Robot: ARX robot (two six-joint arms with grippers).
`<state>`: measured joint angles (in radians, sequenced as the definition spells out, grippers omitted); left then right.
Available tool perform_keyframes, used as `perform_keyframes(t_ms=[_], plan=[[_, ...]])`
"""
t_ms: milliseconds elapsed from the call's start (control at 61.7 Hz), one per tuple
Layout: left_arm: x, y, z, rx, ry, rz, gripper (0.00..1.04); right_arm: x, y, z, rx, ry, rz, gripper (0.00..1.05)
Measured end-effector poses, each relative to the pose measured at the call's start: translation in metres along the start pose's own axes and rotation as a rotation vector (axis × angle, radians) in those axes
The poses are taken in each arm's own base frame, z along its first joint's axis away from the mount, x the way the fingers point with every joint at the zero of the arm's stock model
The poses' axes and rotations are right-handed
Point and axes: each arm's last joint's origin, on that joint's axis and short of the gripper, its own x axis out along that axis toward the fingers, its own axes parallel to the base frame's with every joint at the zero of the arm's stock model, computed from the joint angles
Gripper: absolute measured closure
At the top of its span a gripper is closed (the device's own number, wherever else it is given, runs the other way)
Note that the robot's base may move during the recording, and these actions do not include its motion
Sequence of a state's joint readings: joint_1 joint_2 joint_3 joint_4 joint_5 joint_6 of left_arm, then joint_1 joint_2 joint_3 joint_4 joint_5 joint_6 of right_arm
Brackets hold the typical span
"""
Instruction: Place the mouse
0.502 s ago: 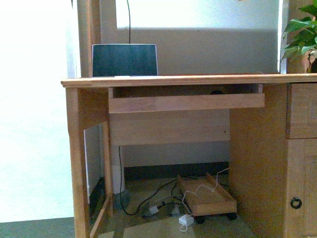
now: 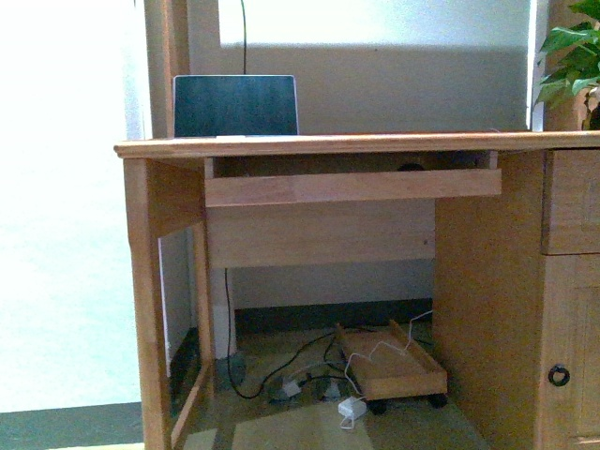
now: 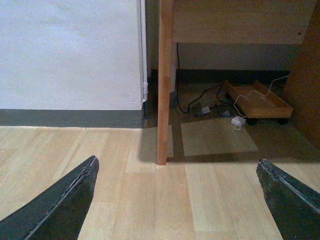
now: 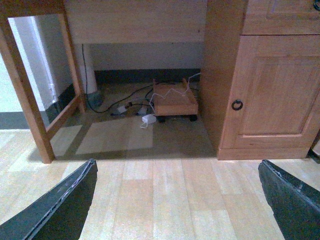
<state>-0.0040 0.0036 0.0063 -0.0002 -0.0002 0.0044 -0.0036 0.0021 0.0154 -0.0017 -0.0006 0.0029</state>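
Since only the view shifted, mouse waits ungrasped under the front edge of the desk; left gripper and right gripper gape empty

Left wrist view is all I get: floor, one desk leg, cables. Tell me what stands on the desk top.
Observer: In the front view a laptop stands open at the desk top's left end, screen dark.
Operator: Find the mouse for me.
Observer: A small dark hump, likely the mouse, peeks over the front board of the tray under the desk top, right of middle; most of it is hidden.
Operator: Report the right gripper.
Observer: In the right wrist view the right gripper has its fingers spread wide, nothing between them.
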Motion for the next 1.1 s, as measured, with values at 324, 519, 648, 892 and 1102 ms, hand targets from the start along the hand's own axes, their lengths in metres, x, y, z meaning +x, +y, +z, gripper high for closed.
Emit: perform_keyframes(t_ms=[324,519,648,892,1102], plan=[[0.0,0.0,0.0,0.0,0.0,0.0,0.08,0.0,0.0,0.0,0.0,0.0,0.0,0.07],[0.0,0.0,0.0,0.0,0.0,0.0,0.08,0.0,0.0,0.0,0.0,0.0,0.0,0.07],[0.0,0.0,0.0,0.0,0.0,0.0,0.08,0.0,0.0,0.0,0.0,0.0,0.0,0.07],[0.0,0.0,0.0,0.0,0.0,0.0,0.08,0.0,0.0,0.0,0.0,0.0,0.0,0.07],[0.0,0.0,0.0,0.0,0.0,0.0,0.08,0.0,0.0,0.0,0.0,0.0,0.0,0.07]])
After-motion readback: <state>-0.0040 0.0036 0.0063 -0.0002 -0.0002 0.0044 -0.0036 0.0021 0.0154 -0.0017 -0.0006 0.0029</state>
